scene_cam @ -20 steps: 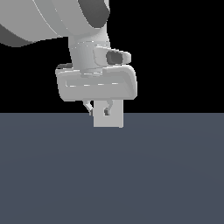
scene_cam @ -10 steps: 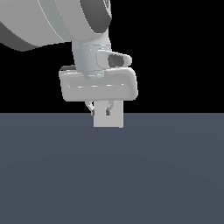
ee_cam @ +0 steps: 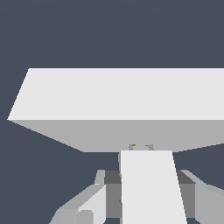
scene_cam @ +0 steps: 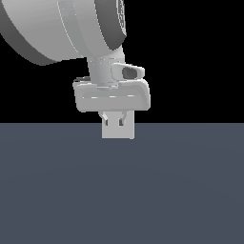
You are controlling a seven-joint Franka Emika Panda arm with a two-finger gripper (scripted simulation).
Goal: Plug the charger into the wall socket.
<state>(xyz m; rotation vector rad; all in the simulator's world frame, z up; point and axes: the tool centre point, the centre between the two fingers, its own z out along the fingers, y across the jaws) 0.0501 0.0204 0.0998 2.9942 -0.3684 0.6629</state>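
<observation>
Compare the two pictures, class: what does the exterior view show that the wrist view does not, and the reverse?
Only the exterior view shows the arm's big links above the hand. Both show the wall socket, but only the wrist view shows it as a broad slab, with tiny orange-yellow dots at the charger's far end. Both show the charger between the hand's fingers and the dark floor.

One charger [ee_cam: 151,186], one wall socket [ee_cam: 122,105], one gripper [ee_cam: 146,197], two orange-yellow dots [ee_cam: 134,145].
</observation>
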